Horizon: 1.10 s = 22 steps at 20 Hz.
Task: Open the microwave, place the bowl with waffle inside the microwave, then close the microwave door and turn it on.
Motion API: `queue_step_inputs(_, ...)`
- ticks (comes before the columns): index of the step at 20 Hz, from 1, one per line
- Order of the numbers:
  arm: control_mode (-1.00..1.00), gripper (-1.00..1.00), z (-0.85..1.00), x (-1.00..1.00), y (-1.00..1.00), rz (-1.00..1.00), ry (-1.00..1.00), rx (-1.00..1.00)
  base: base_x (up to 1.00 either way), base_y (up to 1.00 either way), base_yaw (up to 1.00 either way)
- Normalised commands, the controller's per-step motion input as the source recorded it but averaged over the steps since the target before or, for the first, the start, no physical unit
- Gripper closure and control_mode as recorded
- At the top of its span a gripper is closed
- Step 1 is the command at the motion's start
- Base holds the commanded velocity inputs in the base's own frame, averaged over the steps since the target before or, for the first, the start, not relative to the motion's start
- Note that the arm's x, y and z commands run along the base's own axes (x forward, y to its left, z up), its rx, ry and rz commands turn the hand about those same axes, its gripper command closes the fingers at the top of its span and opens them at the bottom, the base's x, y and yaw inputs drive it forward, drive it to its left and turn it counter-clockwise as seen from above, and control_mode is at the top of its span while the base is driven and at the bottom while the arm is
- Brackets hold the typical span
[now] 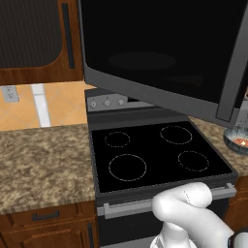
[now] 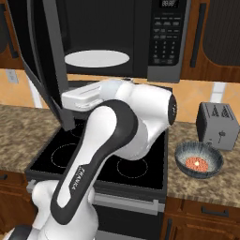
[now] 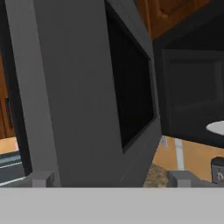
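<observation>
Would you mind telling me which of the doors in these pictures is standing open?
The microwave door, the dark glass panel in a grey frame, is swung out over the stove. The brown wooden cabinet doors are shut.

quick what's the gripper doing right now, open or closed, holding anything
Gripper: open, holding nothing; the edge of the swung-open microwave door sits between its fingertips.

The door (image 1: 160,48) beside the tool is glossy dark glass in a matt grey frame. The counter (image 1: 43,160) is speckled stone, the cabinets (image 1: 34,38) polished wood, the stove (image 1: 155,155) smooth black glass, the bowl (image 2: 199,160) speckled dark blue-grey ceramic.
</observation>
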Motion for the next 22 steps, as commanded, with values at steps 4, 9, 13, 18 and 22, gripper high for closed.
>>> queue_step_inputs(4, -1.00, -1.00, 0.00, -0.02, 0.52, 0.28, 0.00, 0.00, 0.00, 0.00, 0.00)
queue_step_inputs(9, -1.00, -1.00, 0.00, -0.21, 0.60, 0.29, 0.00, 0.00, 0.00, 0.00, 0.00)
queue_step_inputs(13, -1.00, -1.00, 0.00, -0.35, 0.92, 0.18, 0.00, -0.01, 0.00, 0.00, 0.00)
queue_step_inputs(18, -1.00, -1.00, 0.01, -0.18, 1.00, 0.08, 0.00, -0.03, 0.00, 0.00, 0.00)
queue_step_inputs(22, -1.00, -1.00, 0.00, -0.06, 1.00, 0.04, 0.00, -0.04, 0.00, 0.00, 0.00)
